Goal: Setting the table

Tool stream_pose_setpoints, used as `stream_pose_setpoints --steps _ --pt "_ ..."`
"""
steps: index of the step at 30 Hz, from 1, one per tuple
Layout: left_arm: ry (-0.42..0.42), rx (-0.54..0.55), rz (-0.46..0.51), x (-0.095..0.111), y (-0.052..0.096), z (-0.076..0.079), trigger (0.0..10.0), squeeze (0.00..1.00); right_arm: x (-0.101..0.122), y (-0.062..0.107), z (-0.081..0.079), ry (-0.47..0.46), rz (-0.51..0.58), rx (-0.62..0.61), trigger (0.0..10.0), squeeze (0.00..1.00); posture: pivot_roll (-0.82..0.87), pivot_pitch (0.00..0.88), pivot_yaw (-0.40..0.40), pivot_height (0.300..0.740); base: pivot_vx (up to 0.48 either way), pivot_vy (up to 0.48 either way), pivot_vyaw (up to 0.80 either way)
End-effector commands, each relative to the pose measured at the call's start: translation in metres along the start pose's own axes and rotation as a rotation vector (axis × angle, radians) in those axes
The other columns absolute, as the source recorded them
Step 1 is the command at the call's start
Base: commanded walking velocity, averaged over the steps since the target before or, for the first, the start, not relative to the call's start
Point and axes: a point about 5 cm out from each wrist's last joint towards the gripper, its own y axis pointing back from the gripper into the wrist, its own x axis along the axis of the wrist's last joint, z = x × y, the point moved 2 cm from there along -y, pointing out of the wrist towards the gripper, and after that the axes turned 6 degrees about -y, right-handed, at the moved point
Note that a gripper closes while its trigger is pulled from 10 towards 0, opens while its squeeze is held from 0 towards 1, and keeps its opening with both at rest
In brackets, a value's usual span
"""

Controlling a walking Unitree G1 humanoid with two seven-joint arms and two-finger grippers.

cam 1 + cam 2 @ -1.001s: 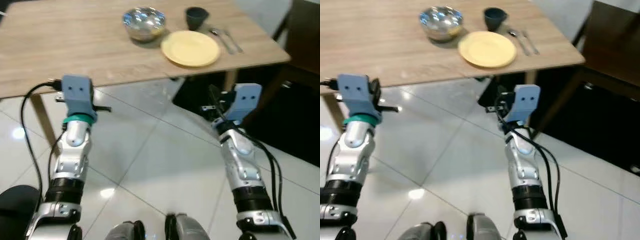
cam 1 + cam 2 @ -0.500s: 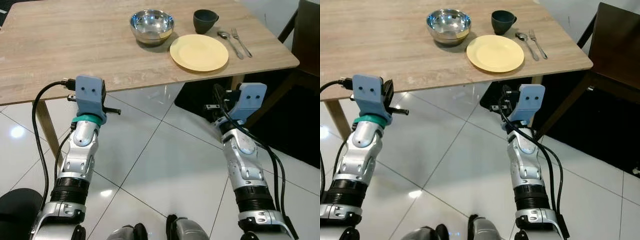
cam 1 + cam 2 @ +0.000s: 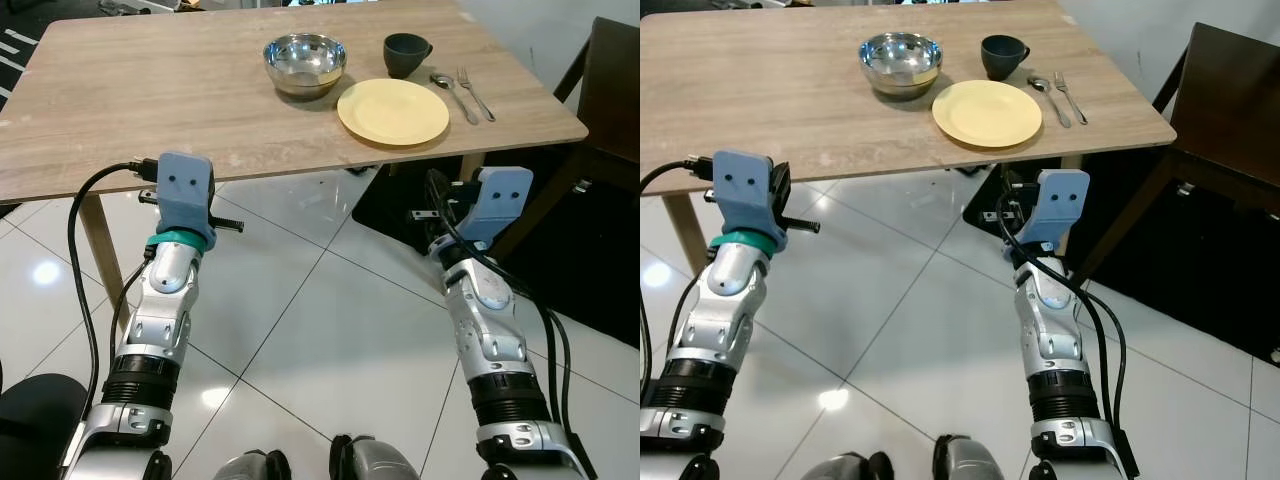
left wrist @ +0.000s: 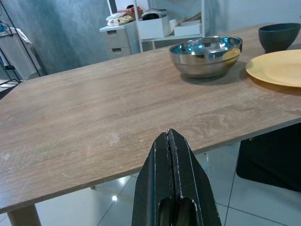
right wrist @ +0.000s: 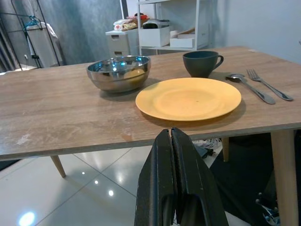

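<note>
While both arms sit raised short of the wooden table [image 3: 150, 100], note that the head views hide the fingertips behind the blue wrist housings, so you must read the claws from the wrist cameras. Your left gripper [image 4: 172, 141] has its two black fingers pressed flat together, clenched on nothing, just short of the table's near edge. Your right gripper [image 5: 171, 139] is likewise clenched and empty, its tip pointing at the near rim of the yellow plate [image 3: 987, 112].

The place setting lies on the table's right part. The plate sits close to the near edge. A steel bowl [image 3: 900, 62] stands just behind it to the left, apart from it; something yellowish shows inside, which may be contents or a reflection, and you cannot tell which. A dark cup [image 3: 1002, 55] stands upright behind the plate, handle toward the right. A spoon [image 3: 1050, 98] and a fork [image 3: 1071, 94] lie side by side just right of the plate, handles toward the near edge; the spoon is nearer the plate.

A dark wooden chair [image 3: 1220, 130] stands beside the table's right end, cut off by the picture's edge, over a dark mat [image 3: 400, 205] that is partly hidden under the table. White tiled floor [image 3: 300, 320] lies below the arms. A dark rounded object [image 3: 30, 415] at the lower left is cut off and unidentifiable. Behind the table, a pale shelf unit [image 5: 162, 28] holds boxes and small items too blurred to name.
</note>
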Motion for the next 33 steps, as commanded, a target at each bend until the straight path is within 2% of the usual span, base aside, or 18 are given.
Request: stream_pose_setpoints --steps 1,6,10,13,14,15,20,26,33 --pt "0.002 -0.001 -0.041 -0.008 0.001 0.000 10.0 0.00 -0.004 0.004 0.005 0.005 -0.015 -0.015 10.0 0.00 -0.05 0.064 0.059 0.740 0.000 0.000 0.00" --pt "-0.010 0.008 -0.059 -0.010 0.001 -0.001 10.0 0.00 -0.006 0.005 0.005 0.006 -0.019 -0.015 10.0 0.00 -0.05 0.067 0.060 0.740 0.000 0.000 0.00" --pt "-0.076 0.031 -0.048 -0.006 0.001 -0.005 10.0 0.00 -0.005 0.006 0.006 0.010 -0.019 -0.022 10.0 0.00 -0.05 0.074 0.060 0.740 0.000 0.000 0.00" --pt "-0.095 0.022 -0.032 -0.003 0.001 -0.004 10.0 0.00 -0.005 0.006 0.006 0.011 -0.019 -0.024 10.0 0.00 -0.05 0.074 0.060 0.740 0.000 0.000 0.00" --pt "-0.119 0.009 -0.019 0.000 0.001 -0.002 10.0 0.00 -0.005 0.006 0.006 0.011 -0.020 -0.025 10.0 0.00 -0.05 0.074 0.060 0.740 0.000 0.000 0.00" --pt "-0.123 -0.033 -0.010 0.002 0.001 0.006 10.0 0.00 -0.007 0.005 0.004 0.013 -0.024 -0.020 10.0 0.00 -0.05 0.077 0.059 0.740 0.000 0.000 0.00" --pt "-0.096 -0.071 -0.014 0.002 0.002 0.015 10.0 0.00 -0.008 0.006 0.001 0.011 -0.026 -0.016 10.0 0.00 -0.05 0.079 0.062 0.740 0.000 0.000 0.00" --pt "-0.102 -0.078 -0.023 0.000 0.002 0.017 10.0 0.00 -0.008 0.006 0.001 0.010 -0.027 -0.016 10.0 0.00 -0.05 0.078 0.063 0.740 0.000 0.000 0.00" --pt "-0.105 -0.074 -0.029 -0.002 0.001 0.017 10.0 0.00 -0.009 0.007 0.003 0.010 -0.028 -0.025 10.0 0.00 -0.05 0.080 0.066 0.740 0.480 0.000 0.00"
